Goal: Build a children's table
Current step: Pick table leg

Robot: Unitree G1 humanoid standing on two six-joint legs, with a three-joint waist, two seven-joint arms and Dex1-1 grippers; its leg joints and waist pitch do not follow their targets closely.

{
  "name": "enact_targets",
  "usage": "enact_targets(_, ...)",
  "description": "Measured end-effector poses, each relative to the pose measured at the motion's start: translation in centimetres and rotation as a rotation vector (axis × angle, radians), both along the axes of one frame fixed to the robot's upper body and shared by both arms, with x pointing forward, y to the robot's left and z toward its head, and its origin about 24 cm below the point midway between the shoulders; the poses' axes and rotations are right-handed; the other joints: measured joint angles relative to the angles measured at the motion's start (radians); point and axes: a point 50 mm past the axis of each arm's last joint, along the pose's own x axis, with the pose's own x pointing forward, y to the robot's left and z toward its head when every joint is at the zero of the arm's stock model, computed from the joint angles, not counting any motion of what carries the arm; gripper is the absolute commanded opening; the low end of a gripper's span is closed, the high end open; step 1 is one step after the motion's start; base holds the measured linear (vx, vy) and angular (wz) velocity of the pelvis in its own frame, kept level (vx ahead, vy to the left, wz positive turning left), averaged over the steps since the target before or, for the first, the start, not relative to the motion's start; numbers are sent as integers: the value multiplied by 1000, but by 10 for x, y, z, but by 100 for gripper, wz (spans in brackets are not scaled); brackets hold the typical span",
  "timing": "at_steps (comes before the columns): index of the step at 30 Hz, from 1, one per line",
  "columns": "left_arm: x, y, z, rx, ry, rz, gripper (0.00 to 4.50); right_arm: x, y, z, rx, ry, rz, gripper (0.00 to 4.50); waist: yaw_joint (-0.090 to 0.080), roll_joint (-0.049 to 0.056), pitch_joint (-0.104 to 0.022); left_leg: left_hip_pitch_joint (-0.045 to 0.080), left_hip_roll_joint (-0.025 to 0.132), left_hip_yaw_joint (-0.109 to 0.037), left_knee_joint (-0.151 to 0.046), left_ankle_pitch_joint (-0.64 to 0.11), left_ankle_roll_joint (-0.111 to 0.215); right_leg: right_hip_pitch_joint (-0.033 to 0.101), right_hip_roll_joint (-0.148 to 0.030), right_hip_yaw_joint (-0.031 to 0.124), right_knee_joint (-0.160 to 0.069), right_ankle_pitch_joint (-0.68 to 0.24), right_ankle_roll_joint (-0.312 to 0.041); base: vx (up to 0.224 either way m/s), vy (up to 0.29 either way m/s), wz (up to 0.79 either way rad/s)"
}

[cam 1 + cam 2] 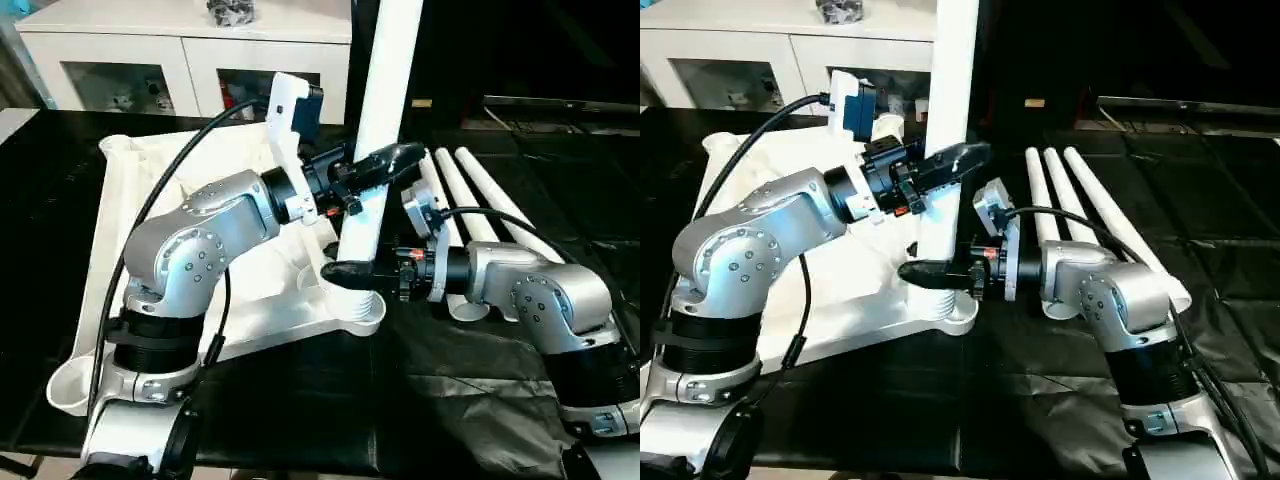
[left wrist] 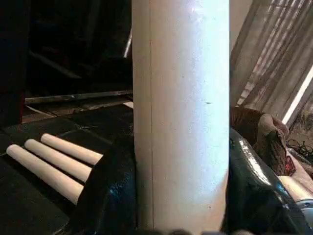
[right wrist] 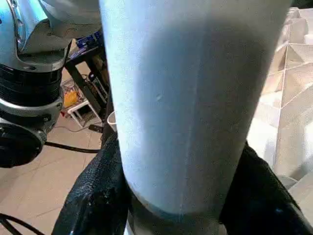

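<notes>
The white table top (image 1: 95,270) lies upside down on the black-covered table, ribbed side up. One white leg (image 1: 385,80) stands upright in its near right corner socket (image 1: 365,310). My left gripper (image 1: 375,170) is shut on this leg at mid height; in the left wrist view the leg (image 2: 181,112) sits tight between the black fingers (image 2: 107,196). My right gripper (image 1: 350,272) clasps the same leg just above the socket, and its fingers (image 3: 93,200) press both sides of the leg (image 3: 190,98). Three more legs (image 1: 480,200) lie side by side to the right.
A white cabinet with glass doors (image 1: 180,50) stands behind the table. Wrinkled black cloth (image 1: 450,390) covers the near right part of the table. A black cable (image 1: 170,180) loops over my left forearm. The floor and a small stand (image 3: 83,98) show in the right wrist view.
</notes>
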Motion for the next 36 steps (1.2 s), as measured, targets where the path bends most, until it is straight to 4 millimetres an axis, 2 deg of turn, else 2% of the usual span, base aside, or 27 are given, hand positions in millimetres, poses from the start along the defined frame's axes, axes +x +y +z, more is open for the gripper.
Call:
enact_targets(1, 0, -1, 0, -8, 2, -6, 219, 0, 0, 0, 2, -1, 0, 198, 0, 0, 0, 0, 0, 0, 0, 0, 0, 0, 0, 0, 0, 0, 0, 0, 0, 0)
enact_targets(3, -1, -2, 1, -21, 8, -10, 254, 0, 1, 1, 9, -11, -1, 198, 0, 0, 0, 0, 0, 0, 0, 0, 0, 0, 0, 0, 0, 0, 0, 0, 0, 0)
enact_targets(5, -3, -4, 4, -43, 6, -27, 256, 0, 3, 2, 21, -21, -5, 197, 0, 0, 0, 0, 0, 0, 0, 0, 0, 0, 0, 0, 0, 0, 0, 0, 0, 0)
enact_targets(6, -6, -4, 6, -53, -1, -38, 276, 0, 5, 2, 26, -26, -9, 196, 0, 0, 0, 0, 0, 0, 0, 0, 0, 0, 0, 0, 0, 0, 0, 0, 0, 0)
enact_targets(9, -8, -6, 11, -106, 1, -41, 288, 2, 7, 4, 47, -45, -42, 196, 0, -1, 0, 0, 0, 0, 0, 0, 0, 0, 0, 0, 1, 0, 0, 0, 0, 0)
enact_targets(12, -10, -10, 20, -225, 13, -26, 330, 3, 9, 1, 73, -56, -116, 195, 1, -3, -1, 0, 0, 0, 0, -1, -3, 0, 0, 0, 0, 0, 0, 0, 0, 0)
enact_targets(18, -21, -12, 45, -322, -83, -41, 337, 7, 6, -21, 20, -2, -247, 195, 0, -4, 0, 0, 0, 0, 0, -1, -3, 1, 0, 0, 0, 0, 0, 0, 0, 0)
enact_targets(20, -22, -10, 48, -339, -97, -36, 337, 9, 7, -23, 14, -10, -278, 195, -2, -4, 0, 0, 0, 0, 0, -1, -3, 1, 0, 0, 0, 0, 0, 0, 0, 0)
enact_targets(22, -22, 1, 47, -326, -113, -21, 337, 12, 5, -21, -6, -41, -334, 194, -10, -3, -1, 0, 0, 0, 0, 0, -4, 1, 0, 0, 0, 1, 1, 0, 0, 0)
enact_targets(24, -21, 22, 41, -286, -136, 23, 337, 16, -3, -22, -37, -71, -398, 194, -23, -3, -1, 1, 1, 0, 0, 0, -5, 0, 1, 0, 1, 1, 1, 0, 0, 0)
enact_targets(25, -20, 29, 38, -271, -139, 42, 337, 18, -8, -21, -49, -82, -425, 194, -24, -2, 0, 0, 1, 0, -1, 0, -6, 0, 1, 0, 0, 1, 1, 0, 0, 0)
enact_targets(28, -25, 39, 19, -142, -137, 32, 337, 19, -13, -20, -64, -127, -474, 194, -28, -2, 0, 0, 1, 0, -2, 0, -6, 0, 1, 0, -2, 1, 1, 0, 0, 0)
enact_targets(29, -28, 42, 9, -48, -151, 31, 337, 19, -12, -21, -67, -138, -493, 194, -29, -2, 0, 0, 1, 0, -4, 0, -6, 0, 1, 0, -3, 1, 1, 0, 0, 0)
enact_targets(30, -35, 47, -11, 101, -137, 7, 337, 16, -14, -23, -61, -152, -522, 194, -32, -1, -1, 2, 1, 1, -7, 0, -6, 1, 1, 0, -5, 1, 2, 0, 0, 0)
enact_targets(33, -46, 55, -62, 340, -4, -28, 337, 11, -26, -30, -73, -147, -611, 194, -32, 1, 1, 0, 1, 1, -9, 1, -8, -1, 2, 0, -5, 0, 2, 0, 0, 0)
enact_targets(36, -52, 55, -82, 480, 24, -64, 337, 9, -26, -28, -78, -169, -634, 194, -33, 3, 2, 2, 1, 1, -11, 2, -9, -1, 2, 0, -5, 1, 2, 0, 0, 0)
